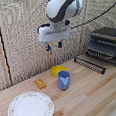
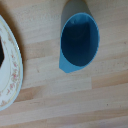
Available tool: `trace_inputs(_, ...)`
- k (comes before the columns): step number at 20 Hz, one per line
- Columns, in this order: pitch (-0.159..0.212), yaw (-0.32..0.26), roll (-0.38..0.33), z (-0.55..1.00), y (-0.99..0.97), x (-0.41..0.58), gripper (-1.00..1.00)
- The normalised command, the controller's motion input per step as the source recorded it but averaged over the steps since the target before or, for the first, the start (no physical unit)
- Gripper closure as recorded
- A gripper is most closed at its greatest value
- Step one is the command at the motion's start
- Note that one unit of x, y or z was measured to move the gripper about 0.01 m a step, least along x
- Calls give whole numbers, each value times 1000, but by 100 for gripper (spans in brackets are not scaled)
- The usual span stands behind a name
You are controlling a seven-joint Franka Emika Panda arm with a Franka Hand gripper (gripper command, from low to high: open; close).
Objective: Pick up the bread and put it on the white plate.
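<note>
The loaf (image 1: 40, 83), a small orange-brown block, lies on the wooden table beyond the white dish (image 1: 31, 107), near that dish's far rim. My gripper (image 1: 54, 45) hangs high above the table, over the blue cup (image 1: 63, 79) and to the exterior view's right of the loaf. Its blue-tipped fingers (image 1: 59, 44) are apart and hold nothing. The wrist view looks straight down into the blue cup (image 2: 79, 40) and catches part of the white dish's patterned rim (image 2: 11, 67). The loaf does not show in the wrist view, but one of my fingertips does, at the left edge.
A round yellow bowl (image 1: 58, 70) lies just behind the blue cup. A toaster oven (image 1: 105, 44) with its rack pulled out stands at the exterior view's right. A woven screen forms the back wall. The table's edge runs close behind the bowl.
</note>
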Motion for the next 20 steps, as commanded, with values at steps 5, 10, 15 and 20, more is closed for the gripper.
trace_inputs(5,19,0,-110,-179,689,294,-100)
trace_inputs(10,27,-4,-108,-223,645,314,-100)
trace_inputs(15,30,-3,-61,-301,370,343,-100)
trace_inputs(20,25,22,-48,-342,133,448,-100)
